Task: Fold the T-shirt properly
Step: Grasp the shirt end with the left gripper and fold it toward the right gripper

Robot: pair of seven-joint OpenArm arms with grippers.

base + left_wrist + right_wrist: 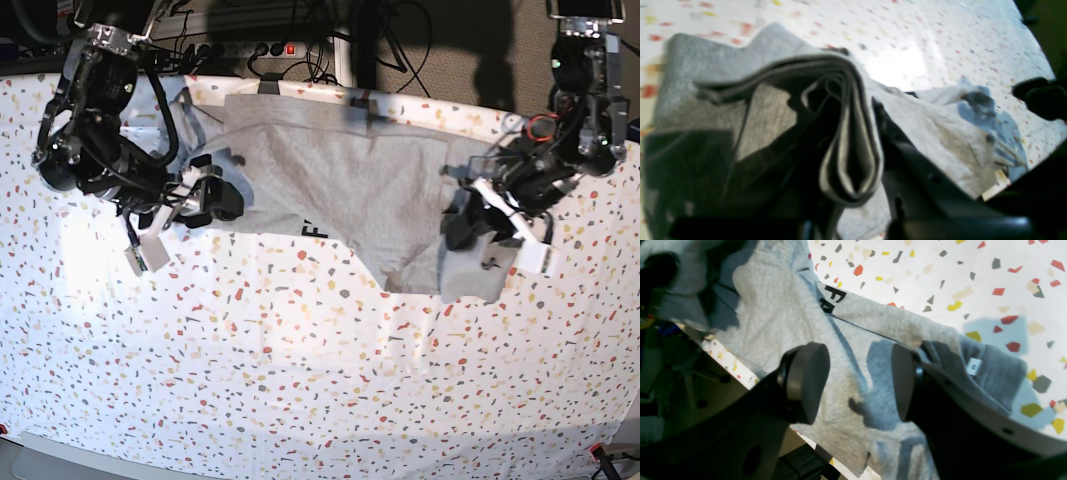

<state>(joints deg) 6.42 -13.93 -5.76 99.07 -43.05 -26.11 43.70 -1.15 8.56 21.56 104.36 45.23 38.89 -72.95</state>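
While left gripper (pixel 478 232) fingers pinch a T-shirt (pixel 340 170) bunch, right gripper (pixel 860 380) fingers spread above grey cloth

Count: one grey T-shirt (pixel 340 170); one speckled counter (pixel 320 380); two robot arms, each with one pair of fingers (pixel 806 380); one white label (pixel 973 366) beside right fingers.

White speckled tabletop (pixel 300 380) – glare patches, black cables (pixel 300 40) behind
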